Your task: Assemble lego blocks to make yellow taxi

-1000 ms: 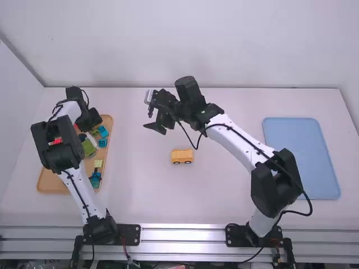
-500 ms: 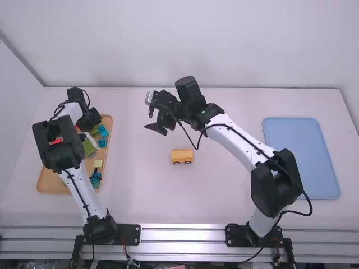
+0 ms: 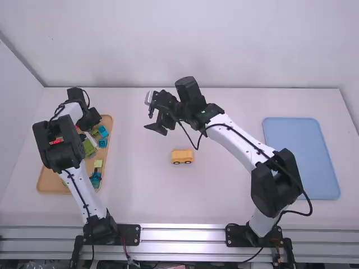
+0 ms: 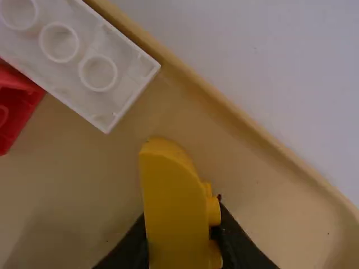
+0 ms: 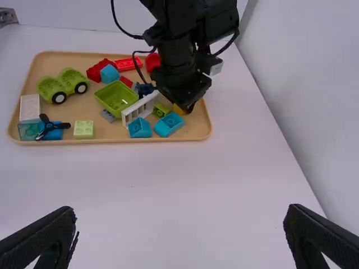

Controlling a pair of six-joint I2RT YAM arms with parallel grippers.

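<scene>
Left gripper [image 3: 88, 120] in tan tray [image 3: 51, 186], fingers closed on yellow block [image 4: 171, 207]. Right gripper [image 3: 147, 120] wide apart, empty, above surface [image 3: 224, 196]. Yellow car [image 3: 182, 156] on surface, between tray and blue mat [image 3: 303, 157]

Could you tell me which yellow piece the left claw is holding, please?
The curved-ended one, between the fingers of the left claw over the tray; the wheeled one sits on the table outside it.
</scene>
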